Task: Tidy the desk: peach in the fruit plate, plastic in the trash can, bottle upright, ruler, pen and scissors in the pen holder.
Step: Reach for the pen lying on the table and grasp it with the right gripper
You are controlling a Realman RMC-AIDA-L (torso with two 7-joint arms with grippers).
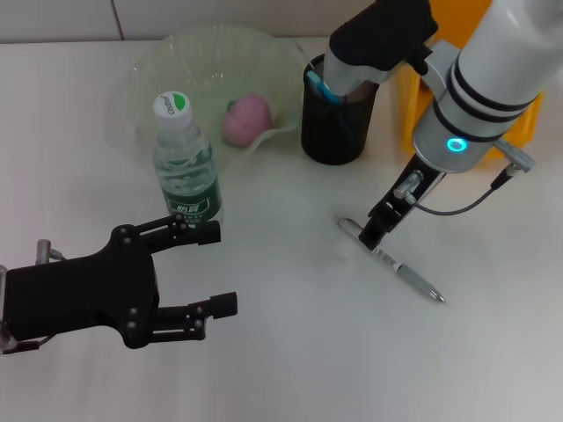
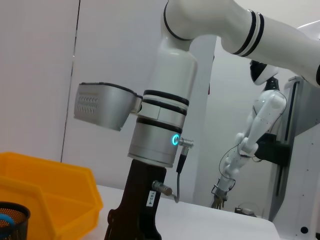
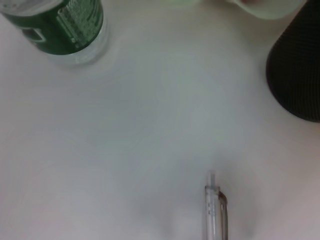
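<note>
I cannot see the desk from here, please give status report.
Left gripper open, idle beside upright bottle. Right gripper down at pen lying on table. Pen holder close, nothing between.

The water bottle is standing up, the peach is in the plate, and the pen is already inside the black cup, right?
Not quite. The pen is not in the black pen holder; it lies flat on the desk, under the right gripper, as the head view shows. The bottle does stand upright and the peach is in the fruit plate.
</note>
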